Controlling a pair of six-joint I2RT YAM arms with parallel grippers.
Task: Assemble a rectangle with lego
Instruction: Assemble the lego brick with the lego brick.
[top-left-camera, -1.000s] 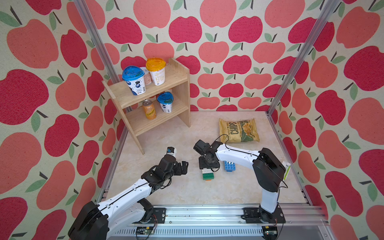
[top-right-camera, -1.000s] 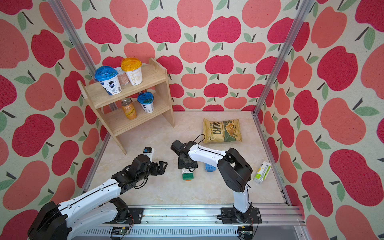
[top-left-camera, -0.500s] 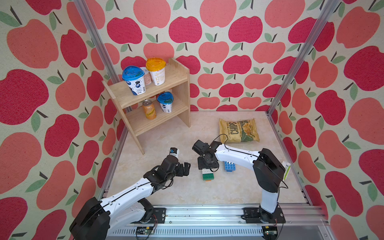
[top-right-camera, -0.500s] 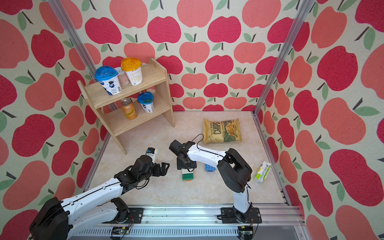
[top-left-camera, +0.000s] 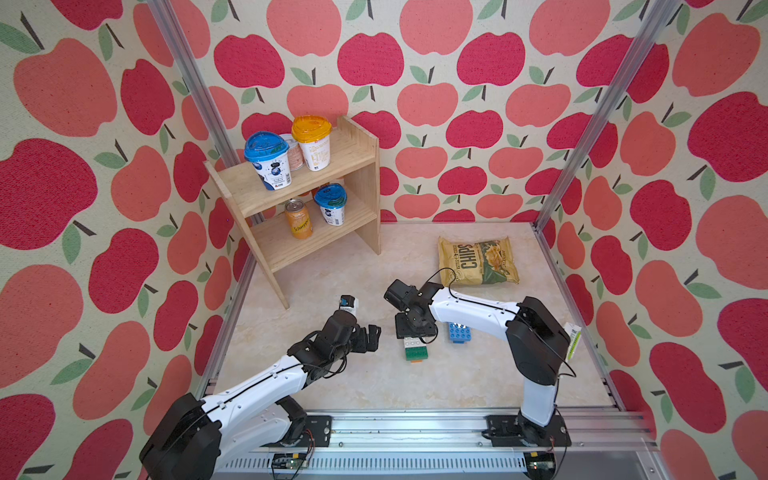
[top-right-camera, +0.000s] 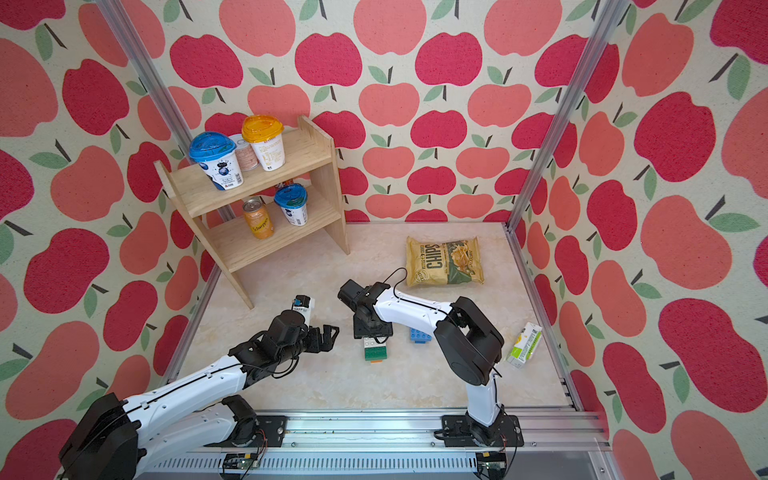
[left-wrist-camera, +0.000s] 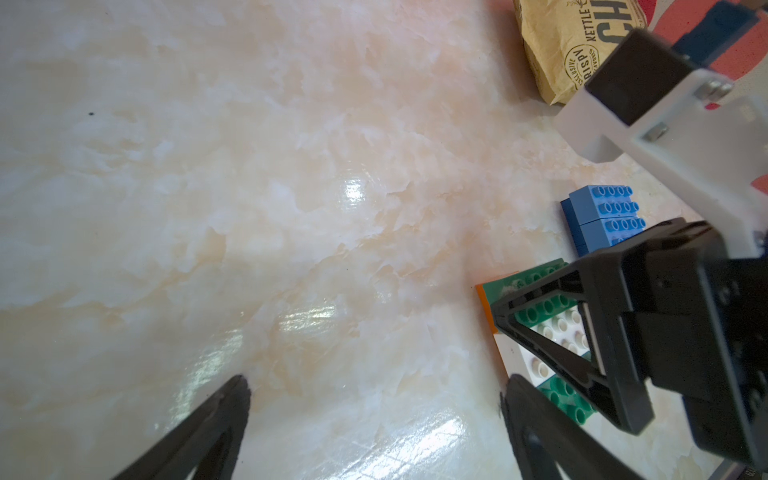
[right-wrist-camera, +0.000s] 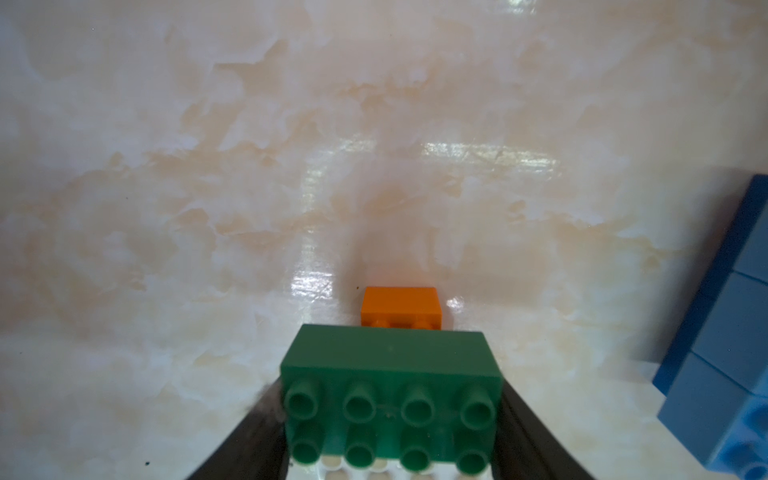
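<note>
The lego sits on the near half of the table, around the middle, in two lots that are close but not touching. At the left, the left gripper hovers just left of the bricks with its jaws wide apart and nothing between them. Next comes a small stack. Its green brick has eight studs and stands higher than the white brick on its far side. An orange brick sits under them and pokes out at the near end. The right gripper comes down on the stack from above, its fingers pressed against the green brick's two short ends, so it is clamped on the stack. The stack appears to rest on the table. Just to the right lies a blue block of several bricks joined together, studs up, with nothing holding it. The step in hand looks like seating or carrying the stack. The next move probably calls for bringing the stack flush against the blue block, edges squared, with the free gripper steadying the block so it cannot slide.
</note>
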